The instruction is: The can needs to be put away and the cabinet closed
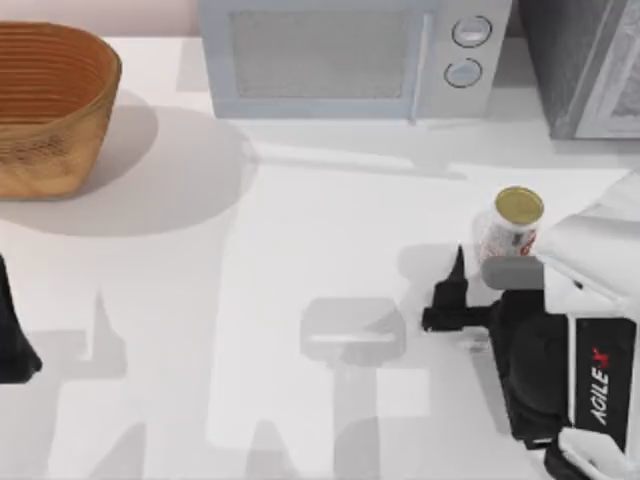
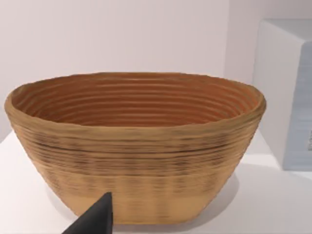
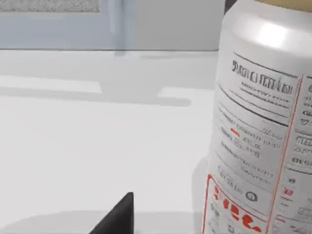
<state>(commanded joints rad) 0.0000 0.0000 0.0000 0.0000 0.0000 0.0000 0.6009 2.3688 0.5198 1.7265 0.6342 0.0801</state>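
**Colleague:** From the top view, how far are you with the task?

**Me:** Almost at the beginning, I judge. The can (image 1: 513, 226) stands upright on the white surface (image 1: 300, 260), not yet lifted. My right hand (image 1: 470, 300) is just beside it; the can is a little beyond and to the outer side of the dark fingers (image 1: 452, 285). One finger points toward the can, but I cannot tell if the hand is open or closed, and nothing seems to be gripped. Grasping, carrying, putting away and closing are all left. The microwave (image 1: 350, 55), far beyond the hand, has its door shut. A grey box (image 1: 585, 65) stands beside it, beyond the can. My left arm is parked at the left edge, near the basket (image 1: 45, 105).

**Colleague:** And the left wrist view?

**Me:** The woven basket (image 2: 136, 151) is right in front of the left hand, with one dark fingertip (image 2: 97, 217) low before it. I cannot tell the state of this hand either.

**Colleague:** The right wrist view?

**Me:** The can (image 3: 263, 126) is very close, off to one side of the fingertip (image 3: 119, 214) and not touching it. It has a silver-white label with small grey print and red marks low on the wall, and a dull gold top. It looks smooth and round, so I expect it can slip if the grip is off centre.
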